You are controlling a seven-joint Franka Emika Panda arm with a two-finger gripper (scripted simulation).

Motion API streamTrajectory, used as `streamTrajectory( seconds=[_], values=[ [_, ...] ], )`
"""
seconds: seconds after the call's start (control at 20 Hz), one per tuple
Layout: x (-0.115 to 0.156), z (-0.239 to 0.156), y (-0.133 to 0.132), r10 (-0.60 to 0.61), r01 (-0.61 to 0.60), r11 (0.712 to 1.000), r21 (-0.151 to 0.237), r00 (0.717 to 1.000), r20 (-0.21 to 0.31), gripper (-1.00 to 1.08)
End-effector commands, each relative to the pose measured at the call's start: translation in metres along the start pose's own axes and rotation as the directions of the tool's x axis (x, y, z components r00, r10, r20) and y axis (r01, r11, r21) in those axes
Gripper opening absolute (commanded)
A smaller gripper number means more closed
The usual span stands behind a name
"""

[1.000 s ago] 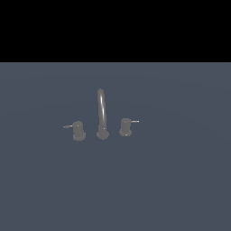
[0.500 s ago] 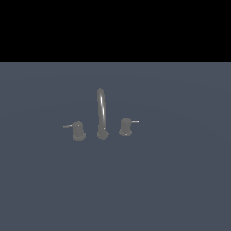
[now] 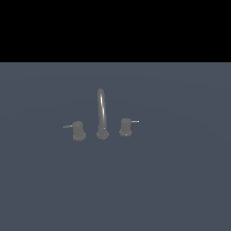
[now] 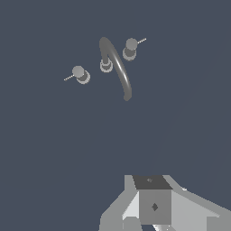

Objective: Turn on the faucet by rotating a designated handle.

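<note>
1. Gripper (image 4: 155, 221): I am seeing only a pale grey blocky part of it in the wrist view, cut off by the frame edge. The fingertips are not showing, so I cannot tell whether the jaws are standing wide or narrow. It is appearing nowhere in the exterior view, and it is sitting well apart from everything listed below.
2. Faucet (image 3: 102, 113): I am finding it just left of the exterior view's centre, standing on the flat blue-grey surface (image 3: 180, 180). Its tall thin arched spout is rising upright from a round base.
3. Handle (image 3: 78, 131): I am reading this as the small grey knob at the exterior view's left of the spout, beside it but not touching, with its thin lever pointing toward the frame's left.
4. Twin knob (image 3: 126, 127): it is sitting at the exterior view's right of the spout, with its lever pointing toward the frame's right.
5. Background: a black band is filling the top of the exterior view.
</note>
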State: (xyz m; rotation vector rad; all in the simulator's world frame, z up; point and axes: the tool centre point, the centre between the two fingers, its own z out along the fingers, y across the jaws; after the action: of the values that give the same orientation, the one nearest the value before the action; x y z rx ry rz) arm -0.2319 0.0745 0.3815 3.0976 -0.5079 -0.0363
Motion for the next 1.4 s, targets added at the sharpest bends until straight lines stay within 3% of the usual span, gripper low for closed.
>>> streamTrajectory(
  seconds=[0.0,0.55,1.35],
  values=[
    [0.003,0.015,-0.013,0.053,-0.053,0.999,0.002,0.999,0.0,-1.0],
    [0.026,0.08,-0.066,0.27,-0.27,0.963,0.009,0.963,0.0,-1.0],
    [0.072,0.158,-0.124,0.519,-0.519,0.854,0.02,0.854,0.004,-1.0]
  ],
)
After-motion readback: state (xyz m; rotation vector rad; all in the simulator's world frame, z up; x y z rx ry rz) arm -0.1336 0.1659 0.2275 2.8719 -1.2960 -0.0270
